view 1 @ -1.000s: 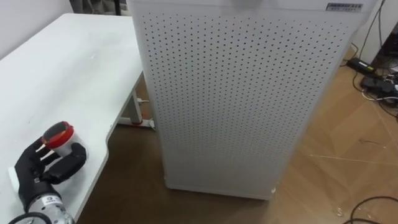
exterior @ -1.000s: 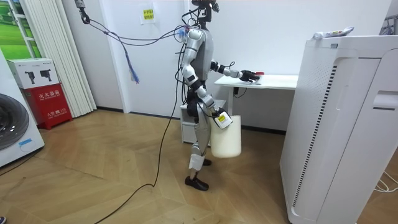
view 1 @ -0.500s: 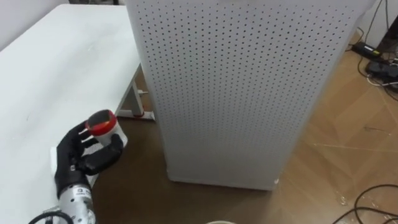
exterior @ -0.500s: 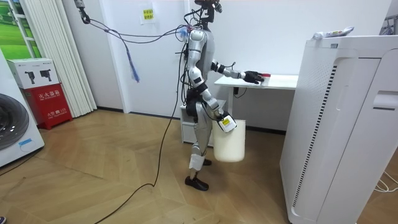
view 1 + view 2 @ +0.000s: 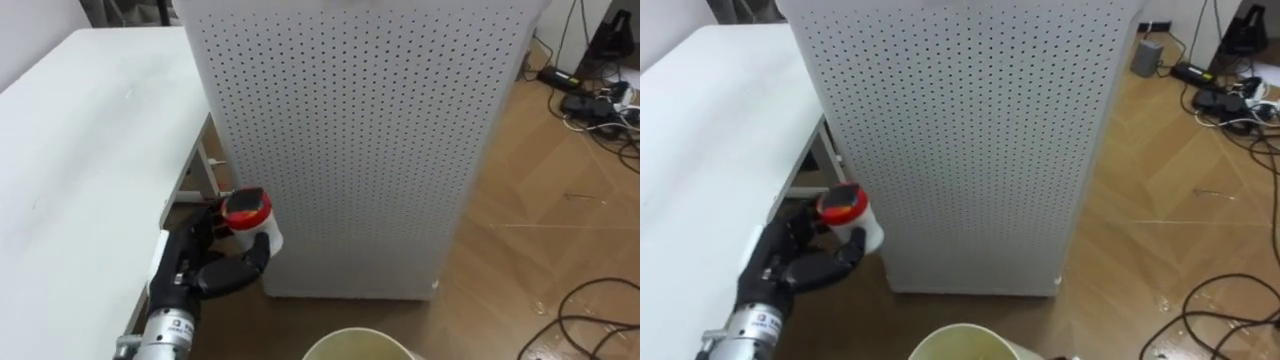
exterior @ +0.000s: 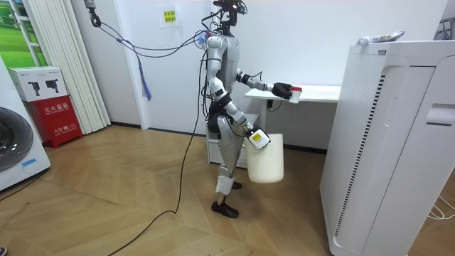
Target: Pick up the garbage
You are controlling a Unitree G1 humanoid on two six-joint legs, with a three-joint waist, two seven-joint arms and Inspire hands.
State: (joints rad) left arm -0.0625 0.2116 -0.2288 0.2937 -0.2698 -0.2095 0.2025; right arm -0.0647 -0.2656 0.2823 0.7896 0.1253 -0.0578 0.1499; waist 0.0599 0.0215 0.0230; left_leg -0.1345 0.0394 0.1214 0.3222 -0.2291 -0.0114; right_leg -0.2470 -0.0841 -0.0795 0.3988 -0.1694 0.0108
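A small white container with a red lid (image 5: 246, 214) (image 5: 847, 212) is held in my left hand (image 5: 205, 268) (image 5: 798, 264), fingers curled round it. It hangs just past the edge of the white table (image 5: 80, 150) (image 5: 700, 130), in front of the perforated white cabinet. In the room view the left hand (image 6: 282, 89) reaches out at table height with the container (image 6: 295, 90). My right hand (image 6: 252, 136) grips the rim of a white bin (image 6: 264, 158) at my hip. The bin's rim (image 5: 355, 343) (image 5: 965, 343) shows at the bottom of the eye views.
A tall white perforated cabinet (image 5: 350, 130) (image 6: 391, 142) stands close ahead on the wooden floor. Cables and a power strip (image 5: 590, 95) lie on the floor at the right. A washing machine (image 6: 14, 149) and a red box (image 6: 53, 117) stand at the room view's left.
My left hand has carried the container rightward off the table top to beyond its edge. The bin in my right hand has swung forward, and its rim has come into the eye views.
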